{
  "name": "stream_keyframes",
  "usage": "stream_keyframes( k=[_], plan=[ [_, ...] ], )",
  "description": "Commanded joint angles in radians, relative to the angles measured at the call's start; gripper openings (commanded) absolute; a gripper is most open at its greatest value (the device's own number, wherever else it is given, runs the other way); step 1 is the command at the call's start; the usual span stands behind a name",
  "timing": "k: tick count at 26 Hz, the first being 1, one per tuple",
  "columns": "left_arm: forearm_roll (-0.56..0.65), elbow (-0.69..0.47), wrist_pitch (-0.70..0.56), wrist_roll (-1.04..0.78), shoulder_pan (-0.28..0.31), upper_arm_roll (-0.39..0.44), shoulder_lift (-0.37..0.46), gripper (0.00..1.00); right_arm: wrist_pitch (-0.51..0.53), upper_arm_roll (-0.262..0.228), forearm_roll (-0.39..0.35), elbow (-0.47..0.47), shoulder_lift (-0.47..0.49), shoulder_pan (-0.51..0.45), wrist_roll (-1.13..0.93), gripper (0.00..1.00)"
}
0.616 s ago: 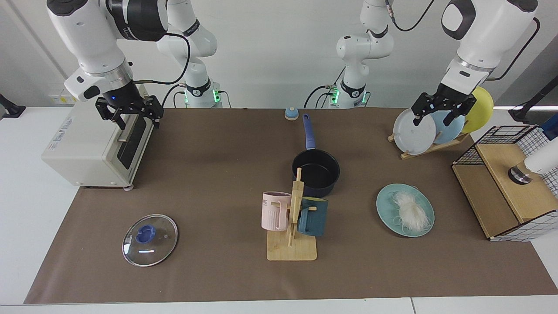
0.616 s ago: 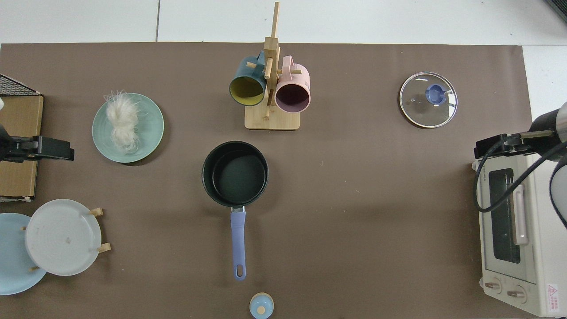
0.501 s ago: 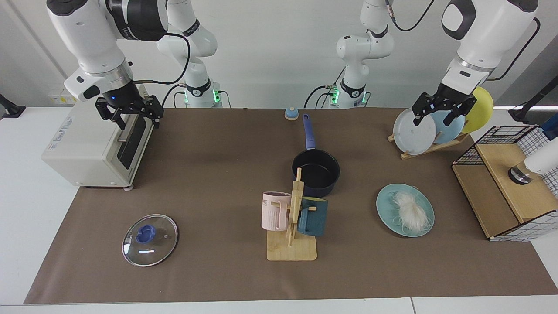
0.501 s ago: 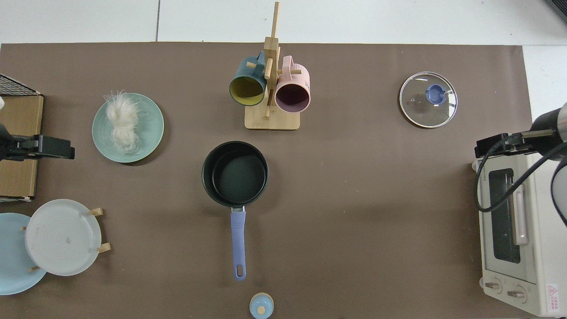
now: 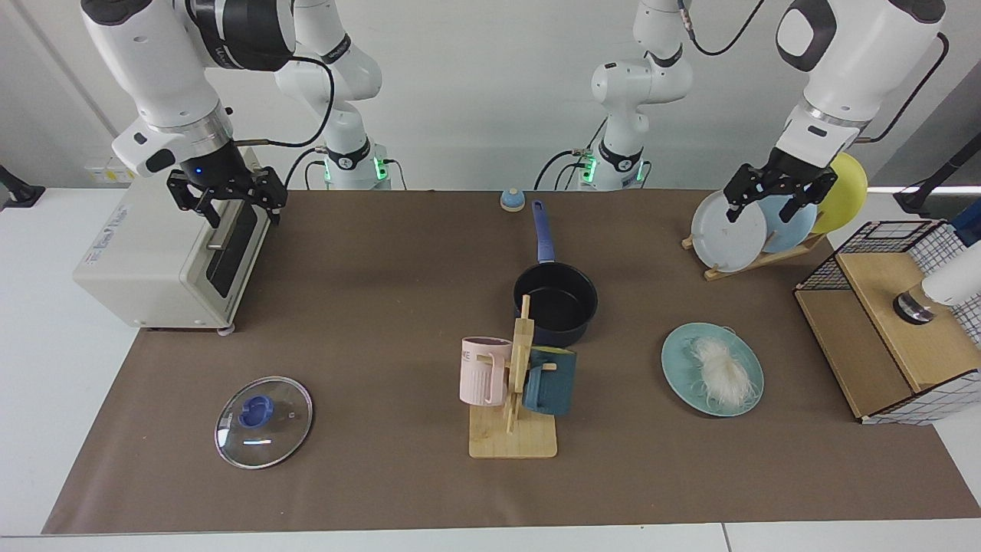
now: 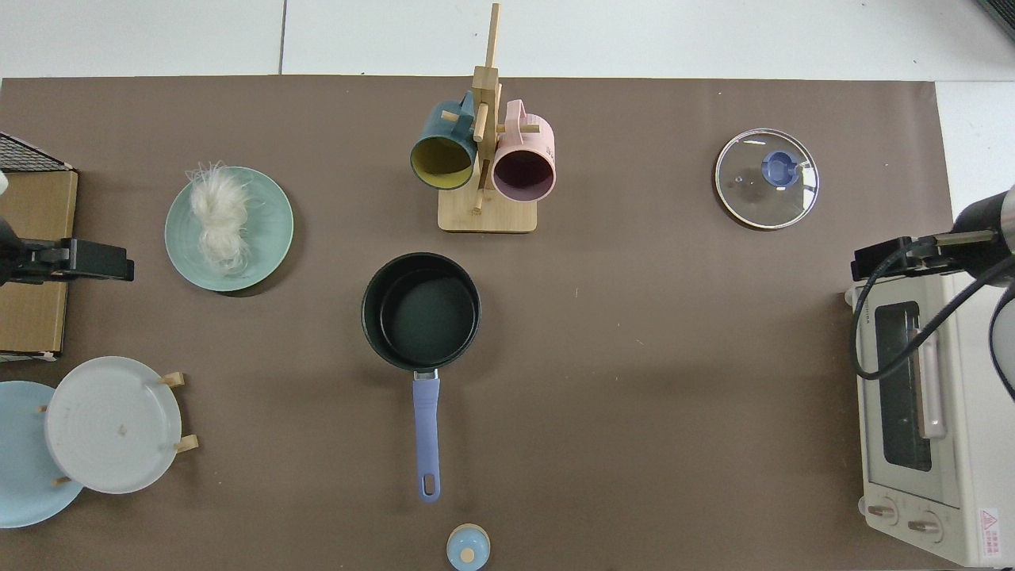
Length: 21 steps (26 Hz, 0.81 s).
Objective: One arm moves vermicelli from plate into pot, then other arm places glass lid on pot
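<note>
While vermicelli [image 5: 721, 370] lies on plate [image 5: 679, 370] | left end effector [image 5: 777, 197] spread, empty | right end effector [image 5: 228, 201] spread, empty

Toaster oven [image 5: 165, 249]: side logo too small to read. Red warning triangle sticker [image 6: 988, 519] on its control panel. Pink mug [image 5: 483, 371] lettering illegible.

We see a matt brown table cover [image 5: 368, 322], a clear glossy glass lid [image 5: 264, 422], a pale wooden mug rack [image 5: 515, 429] and a smooth teal plate [image 5: 682, 376].

teal plate [image 5: 677, 366], navy pot [image 5: 580, 305], white vermicelli [image 5: 721, 372].
</note>
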Motion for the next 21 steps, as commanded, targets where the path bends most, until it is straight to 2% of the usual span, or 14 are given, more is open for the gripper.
stream_keyframes(
  k=[1,7,12,17,21],
  plan=[
    [0.012,0.022,0.186,-0.003,0.003,-0.009,0.040,1.00,-0.003,0.000,0.014,0.010,-0.003,-0.001,-0.005,1.00],
    [0.006,0.073,0.292,-0.003,0.000,-0.016,0.131,1.00,-0.003,0.000,0.014,0.010,-0.003,-0.001,-0.005,1.00],
    [0.007,0.070,0.402,-0.002,-0.008,-0.016,0.241,1.00,-0.003,0.000,0.014,0.010,-0.003,-0.001,-0.005,1.00],
    [0.004,0.062,0.473,0.020,0.027,-0.014,0.270,1.00,-0.003,0.000,0.014,0.010,-0.003,-0.001,-0.005,1.00],
    [0.004,0.062,0.511,-0.009,0.012,-0.017,0.358,1.00,-0.003,0.000,0.014,0.010,-0.003,-0.001,-0.005,1.00]
  ],
)
